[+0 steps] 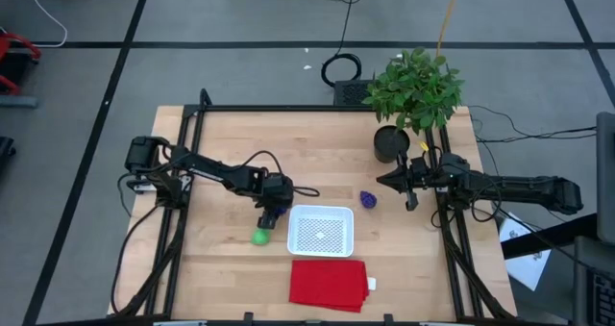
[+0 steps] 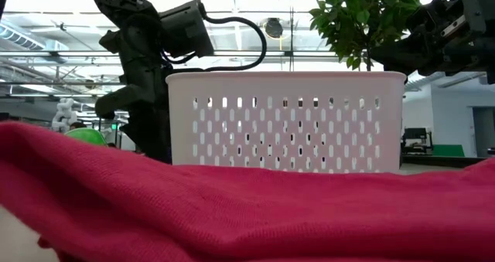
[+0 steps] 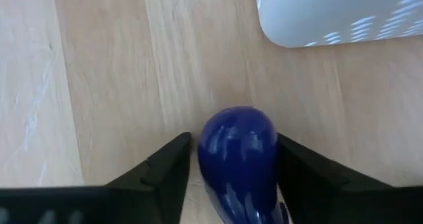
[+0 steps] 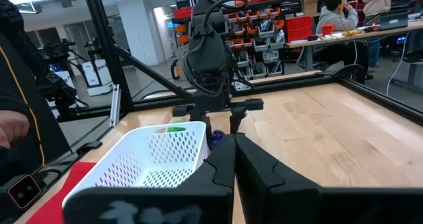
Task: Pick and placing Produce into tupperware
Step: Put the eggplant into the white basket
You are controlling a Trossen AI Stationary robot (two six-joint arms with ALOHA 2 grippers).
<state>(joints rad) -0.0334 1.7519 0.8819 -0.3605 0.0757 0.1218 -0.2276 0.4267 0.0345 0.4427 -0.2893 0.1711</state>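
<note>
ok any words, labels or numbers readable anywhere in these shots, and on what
None can be read.
White tag on the red cloth: too small to tell if it bears print.
Papers on the floor right of the table: print too small to read.
Red bins on shelves in the room behind: no legible labels.
White container, purple piece, green ball: no markings visible.

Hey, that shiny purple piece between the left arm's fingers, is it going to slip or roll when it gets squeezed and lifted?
Probably somewhat slippery: the purple piece has a glossy, rounded surface showing bright reflections. Its oblong, tapered shape may let it squirt forward as the left hand closes, since its fingers bracket it from both sides. If dropped on the bare wooden table, it would likely roll.
</note>
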